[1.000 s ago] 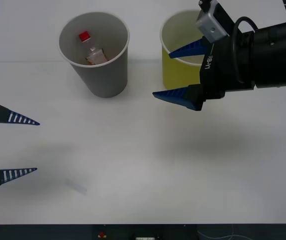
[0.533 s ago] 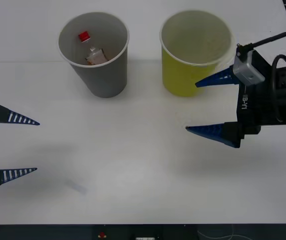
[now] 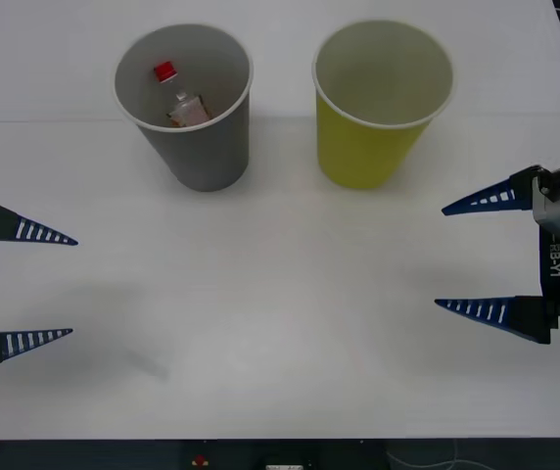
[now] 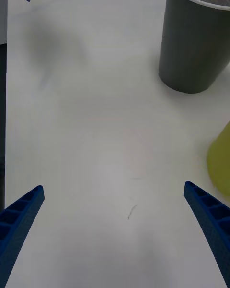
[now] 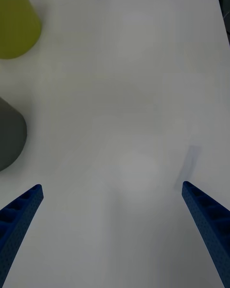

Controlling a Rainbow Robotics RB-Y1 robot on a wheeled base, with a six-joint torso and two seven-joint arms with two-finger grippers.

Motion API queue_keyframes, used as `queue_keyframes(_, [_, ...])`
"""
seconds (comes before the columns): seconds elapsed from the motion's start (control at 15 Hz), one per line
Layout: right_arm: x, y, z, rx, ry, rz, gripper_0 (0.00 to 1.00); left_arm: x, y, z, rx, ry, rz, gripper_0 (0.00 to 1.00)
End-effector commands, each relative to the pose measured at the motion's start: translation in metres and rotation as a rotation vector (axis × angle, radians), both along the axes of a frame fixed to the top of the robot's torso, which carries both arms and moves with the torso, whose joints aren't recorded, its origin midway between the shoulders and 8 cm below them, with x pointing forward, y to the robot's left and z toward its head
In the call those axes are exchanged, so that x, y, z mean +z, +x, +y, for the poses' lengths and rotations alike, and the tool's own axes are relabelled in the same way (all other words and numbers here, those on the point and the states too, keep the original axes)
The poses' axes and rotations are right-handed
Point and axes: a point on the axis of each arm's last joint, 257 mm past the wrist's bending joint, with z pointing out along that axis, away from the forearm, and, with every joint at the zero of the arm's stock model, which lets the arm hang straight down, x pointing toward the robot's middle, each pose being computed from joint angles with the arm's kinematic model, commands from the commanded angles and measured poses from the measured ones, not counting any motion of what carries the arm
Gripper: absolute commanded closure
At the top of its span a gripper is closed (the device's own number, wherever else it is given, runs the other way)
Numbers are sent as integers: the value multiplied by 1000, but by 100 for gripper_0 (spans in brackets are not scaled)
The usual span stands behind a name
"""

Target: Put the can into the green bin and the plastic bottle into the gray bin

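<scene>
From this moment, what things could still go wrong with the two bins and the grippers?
1. The plastic bottle lies in the gray bin, but the green bin shows no can from the front view, so that half may be unfinished.
2. The right gripper is open at the table's right side, near the green bin; a careless sweep might tip it.
3. The left gripper, open and parked at the left edge, seems low risk.
</scene>
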Motion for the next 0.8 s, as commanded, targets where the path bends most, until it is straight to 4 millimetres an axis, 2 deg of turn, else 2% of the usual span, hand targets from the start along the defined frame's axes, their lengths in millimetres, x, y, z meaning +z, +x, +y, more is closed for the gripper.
queue_keyframes(0.07, [-8, -5, -21, 43, -31, 9, 0, 0, 0, 0, 0, 0, 0, 0])
queue_keyframes(0.6, [-23, 0, -77, 97, -72, -1, 0, 0, 0, 0, 0, 0, 0, 0])
queue_keyframes(0.8, [-25, -1, -88, 91, -59, 7, 0, 0, 0, 0, 0, 0, 0, 0])
